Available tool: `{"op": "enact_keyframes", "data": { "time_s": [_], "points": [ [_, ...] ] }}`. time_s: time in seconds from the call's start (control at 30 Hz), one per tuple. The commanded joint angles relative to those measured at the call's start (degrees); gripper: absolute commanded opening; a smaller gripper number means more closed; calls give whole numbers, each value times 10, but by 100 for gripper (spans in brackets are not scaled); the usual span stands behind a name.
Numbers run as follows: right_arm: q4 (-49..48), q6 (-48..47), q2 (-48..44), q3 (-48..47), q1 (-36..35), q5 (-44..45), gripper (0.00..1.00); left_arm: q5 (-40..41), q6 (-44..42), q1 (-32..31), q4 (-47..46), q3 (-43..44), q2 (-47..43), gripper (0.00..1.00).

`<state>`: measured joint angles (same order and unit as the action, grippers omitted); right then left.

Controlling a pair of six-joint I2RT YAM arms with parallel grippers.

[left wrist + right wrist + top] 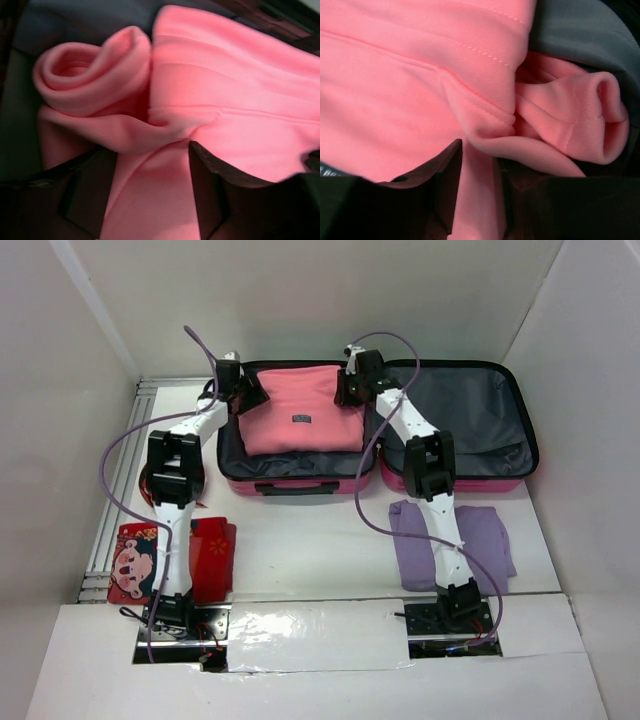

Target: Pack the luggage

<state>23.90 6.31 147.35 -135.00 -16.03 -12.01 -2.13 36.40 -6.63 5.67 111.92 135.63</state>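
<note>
Luggage (470,415): laid open flat at the far side of the bench (320,550), both grey-lined halves facing up, pink outer shell seen along the near edge.
Pink garment (290,400): folded and laid in the left half of the luggage, filling most of it.
Left pincer (248,398): set at the far left corner of the pink garment (225,100); in the wrist view the left pincer (150,200) is open at a fold of the fabric, beside a rolled cuff (90,75).
Right pincer (350,390): set at the far right corner; in the wrist view the right pincer (477,200) is narrowed onto a strip of the pink garment (395,90).
Purple garment (490,540): spread on the bench in front of the right half, partly hidden by the right arm.
Red cloth (212,555): laid near the left arm's base, beside a red cartoon pouch (130,560).
</note>
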Motion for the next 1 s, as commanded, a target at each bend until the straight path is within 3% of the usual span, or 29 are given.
{"op": "enact_keyframes", "data": {
  "time_s": [0.0,0.17,0.2,0.33,0.37,0.5,0.53,0.57,0.7,0.87,0.97],
  "points": [
    [-2,-9,-92,-31,14,-20,40,-31,-13,2,-20,19,-67,72],
    [10,-16,-255,11,-7,-8,67,-96,-48,-16,-4,17,-190,85],
    [10,-16,-287,30,-14,-3,77,-103,-55,-16,-4,-7,-244,87],
    [16,29,-449,160,-14,34,96,-108,-60,-56,-4,-112,-384,91],
    [16,41,-525,242,-14,41,100,-100,-60,-73,-4,-136,-411,91],
    [8,82,-714,458,-2,101,100,-95,7,-130,-31,-315,-556,94],
    [16,91,-746,491,6,117,100,-89,24,-145,-56,-397,-583,94],
    [25,99,-807,554,13,150,100,-74,40,-185,-71,-436,-631,95],
    [96,163,-925,685,35,206,100,6,114,-321,-109,-596,-684,95],
    [154,210,-1040,807,55,230,100,127,157,-513,-120,-640,-645,96],
    [161,222,-1087,829,61,230,100,150,193,-569,-147,-647,-584,96]
  ]
}}
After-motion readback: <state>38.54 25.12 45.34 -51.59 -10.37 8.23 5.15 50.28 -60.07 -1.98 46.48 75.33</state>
